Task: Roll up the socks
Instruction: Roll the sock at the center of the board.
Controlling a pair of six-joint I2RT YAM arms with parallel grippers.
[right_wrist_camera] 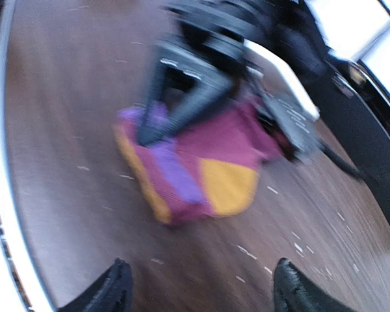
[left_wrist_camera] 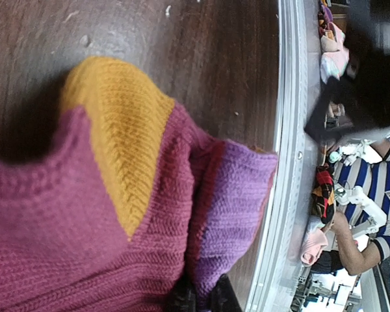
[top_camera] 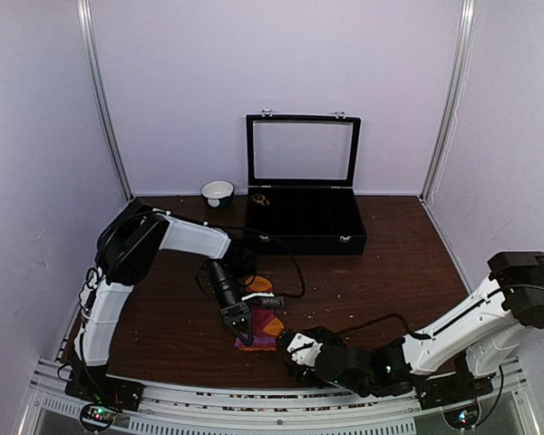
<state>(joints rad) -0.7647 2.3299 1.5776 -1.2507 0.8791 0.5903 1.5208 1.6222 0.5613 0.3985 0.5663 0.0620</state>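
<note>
Magenta-red sock (left_wrist_camera: 84, 227), orange at the toe and purple at the band, lies bunched on the table (top_camera: 390, 272) near its front edge, clenched at the purple end by the left hand (top_camera: 244, 335). Just beside it, not touching, the right hand (right_wrist_camera: 201, 286) stands released, fingers spread, holding nothing. Farther back sit a black case (top_camera: 304, 227), lid up, and a white bowl (top_camera: 218, 192).

My right wrist view is blurred: magenta sock (right_wrist_camera: 201, 162) soft-edged, stripes still readable. My right fingers (right_wrist_camera: 110, 289) cut off by bottom edge. In my left wrist view, sock overruns left and bottom edges; my left fingertips (left_wrist_camera: 222, 300) barely show. From above, my left gripper (top_camera: 243, 333) hides part of sock. Bits in black case (top_camera: 308, 243) too small to tell.
</note>
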